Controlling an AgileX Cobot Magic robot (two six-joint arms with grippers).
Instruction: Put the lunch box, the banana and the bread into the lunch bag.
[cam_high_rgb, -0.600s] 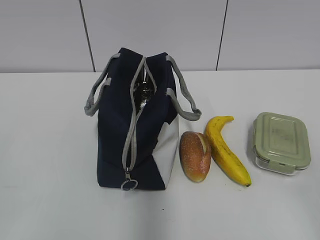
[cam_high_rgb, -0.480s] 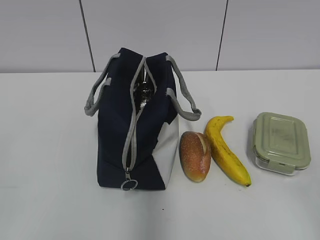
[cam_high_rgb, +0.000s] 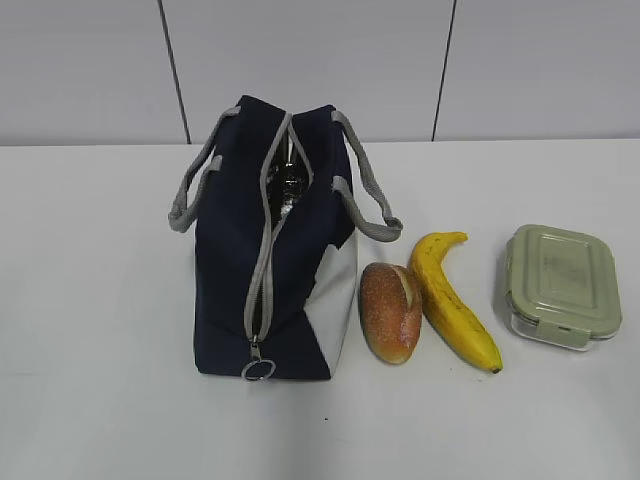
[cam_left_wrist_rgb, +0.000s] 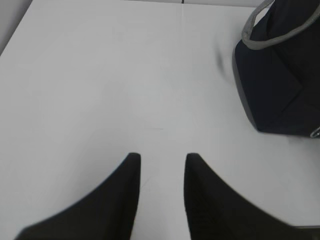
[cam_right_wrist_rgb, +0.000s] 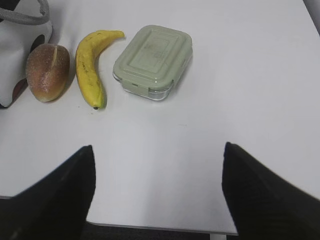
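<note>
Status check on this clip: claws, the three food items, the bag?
Left claw narrowly open, right claw wide open, both empty. Bread, banana, lunch box on table right of bag. Bag partly unzipped. Nothing blocking.

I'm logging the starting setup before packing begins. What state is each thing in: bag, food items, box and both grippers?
lunch bag: on the table, zipper partly open, silver lining showing.
bread: on the table beside the bag, not packed.
banana: whole, unpeeled, lying right of the bread.
lunch box: lid on, apart from the banana.
left gripper: open, empty, above the table.
right gripper: wide open, empty.
</note>
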